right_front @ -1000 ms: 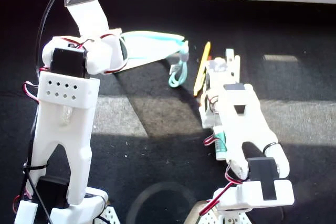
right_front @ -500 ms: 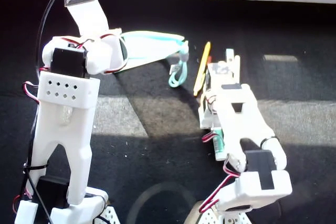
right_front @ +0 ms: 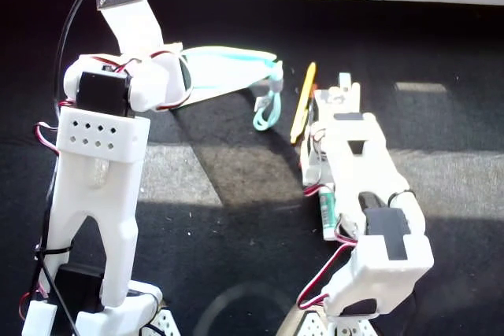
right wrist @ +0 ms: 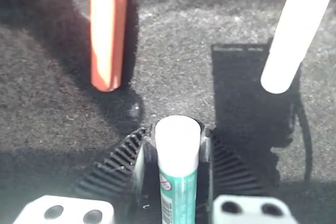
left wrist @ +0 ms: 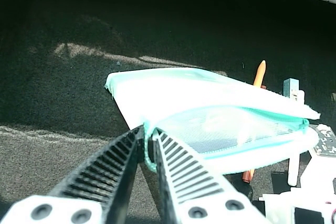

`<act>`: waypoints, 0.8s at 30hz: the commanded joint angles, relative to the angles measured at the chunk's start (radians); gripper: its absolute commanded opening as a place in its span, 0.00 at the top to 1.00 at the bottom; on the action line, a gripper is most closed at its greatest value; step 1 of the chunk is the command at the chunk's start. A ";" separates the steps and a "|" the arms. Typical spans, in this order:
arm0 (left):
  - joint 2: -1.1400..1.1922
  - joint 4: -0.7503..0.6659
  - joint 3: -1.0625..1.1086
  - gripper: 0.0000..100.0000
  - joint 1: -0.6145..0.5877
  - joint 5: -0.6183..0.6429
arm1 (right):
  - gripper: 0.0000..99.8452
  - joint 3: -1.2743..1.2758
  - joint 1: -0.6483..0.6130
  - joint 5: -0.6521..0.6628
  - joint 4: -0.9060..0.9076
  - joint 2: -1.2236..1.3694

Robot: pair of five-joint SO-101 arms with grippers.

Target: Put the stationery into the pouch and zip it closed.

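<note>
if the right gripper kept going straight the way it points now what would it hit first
Likely nothing but the dark mat: the right gripper, shut on the glue stick, points into the gap between the orange pen and the white stick. Depth is unclear, so either could be grazed.

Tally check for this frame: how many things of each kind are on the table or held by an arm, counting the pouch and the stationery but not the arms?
pouch: 1
orange pen: 1
white stick: 1
glue stick: 1
Total: 4
</note>
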 commanded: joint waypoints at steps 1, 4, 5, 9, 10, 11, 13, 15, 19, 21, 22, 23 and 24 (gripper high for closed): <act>0.047 -0.005 0.005 0.99 -0.025 0.009 | 0.98 -0.022 0.012 -0.011 0.018 -0.002; 0.047 -0.005 0.005 0.99 -0.025 0.009 | 0.99 -0.013 0.012 -0.011 0.021 -0.064; 0.047 -0.005 0.005 0.99 -0.027 0.009 | 0.99 -0.013 0.010 -0.009 0.021 -0.105; 0.047 -0.002 0.005 0.99 -0.027 0.009 | 0.99 -0.013 0.012 -0.003 0.048 -0.352; 0.047 0.000 0.005 0.99 -0.024 0.009 | 0.99 -0.015 0.012 -0.003 0.054 -0.427; 0.047 0.002 0.008 0.99 -0.024 0.009 | 0.99 -0.012 0.012 -0.002 0.051 -0.510; 0.048 0.002 0.010 0.99 -0.024 0.009 | 0.99 -0.012 0.012 -0.002 0.027 -0.664; 0.050 0.002 0.008 0.99 -0.024 0.006 | 0.99 -0.012 0.005 -0.002 -0.012 -0.806; 0.048 0.002 0.008 0.99 -0.024 0.006 | 0.99 -0.024 -0.070 -0.005 -0.110 -1.036; 0.051 0.002 0.010 0.99 -0.022 0.006 | 0.99 -0.031 -0.134 -0.009 -0.180 -1.099; 0.051 0.002 0.010 0.99 -0.022 0.006 | 0.99 -0.031 -0.170 -0.009 -0.217 -1.102; 0.051 0.002 0.007 0.99 -0.022 0.006 | 0.99 -0.031 -0.205 -0.009 -0.260 -1.098; 0.048 0.002 0.007 0.99 -0.022 0.008 | 0.99 -0.031 -0.232 -0.009 -0.302 -1.084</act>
